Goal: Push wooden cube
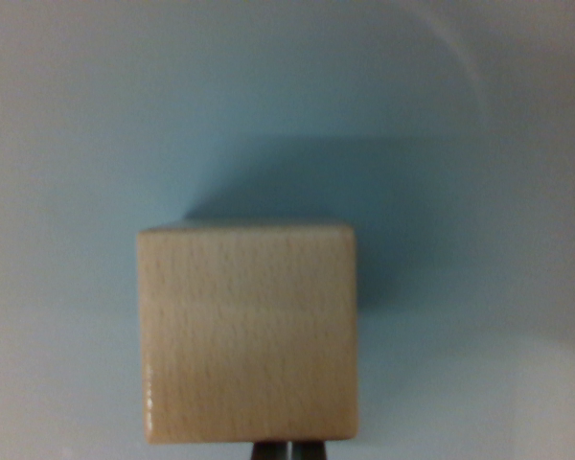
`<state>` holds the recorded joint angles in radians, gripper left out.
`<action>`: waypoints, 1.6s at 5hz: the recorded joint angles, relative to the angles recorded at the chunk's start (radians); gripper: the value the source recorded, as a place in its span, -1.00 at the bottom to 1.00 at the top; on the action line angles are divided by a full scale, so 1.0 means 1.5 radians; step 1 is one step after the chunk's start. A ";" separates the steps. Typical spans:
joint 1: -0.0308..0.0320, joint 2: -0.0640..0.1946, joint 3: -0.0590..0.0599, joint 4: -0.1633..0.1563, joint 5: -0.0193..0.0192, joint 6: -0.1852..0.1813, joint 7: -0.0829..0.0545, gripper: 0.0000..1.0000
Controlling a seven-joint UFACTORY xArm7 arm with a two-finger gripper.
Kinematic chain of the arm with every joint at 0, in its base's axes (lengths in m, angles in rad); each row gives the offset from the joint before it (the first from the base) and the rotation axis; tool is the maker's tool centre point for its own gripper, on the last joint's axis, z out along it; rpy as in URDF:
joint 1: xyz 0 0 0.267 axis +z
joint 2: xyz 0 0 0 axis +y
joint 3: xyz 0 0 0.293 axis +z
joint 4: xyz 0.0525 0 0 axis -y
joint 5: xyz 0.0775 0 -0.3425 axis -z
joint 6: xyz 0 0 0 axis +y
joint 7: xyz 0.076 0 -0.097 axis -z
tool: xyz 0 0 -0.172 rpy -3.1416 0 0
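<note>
pale square wooden cube (247, 333) on blue table (67, 144): rigid, light, probably slides easily; push low, centred. gripper (287, 450) tips close together, holding nothing.

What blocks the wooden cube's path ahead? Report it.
Nothing visible does. The wooden cube sits right above the gripper tips at the wrist view's bottom edge, and the pale blue surface beyond it shows only the cube's shadow.

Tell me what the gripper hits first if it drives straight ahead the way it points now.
The wooden cube. The gripper tips sit at the cube's near face, seemingly touching or almost touching; depth is unclear. Beyond the cube only the bare pale blue surface shows.
</note>
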<state>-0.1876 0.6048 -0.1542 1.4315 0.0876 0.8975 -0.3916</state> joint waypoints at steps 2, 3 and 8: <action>-0.0003 0.018 0.002 0.030 0.0006 0.012 0.004 1.00; -0.0003 0.018 0.002 0.030 0.0006 0.012 0.004 1.00; -0.0013 0.069 0.010 0.117 0.0023 0.047 0.014 1.00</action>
<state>-0.1895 0.7088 -0.1396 1.6069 0.0911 0.9687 -0.3703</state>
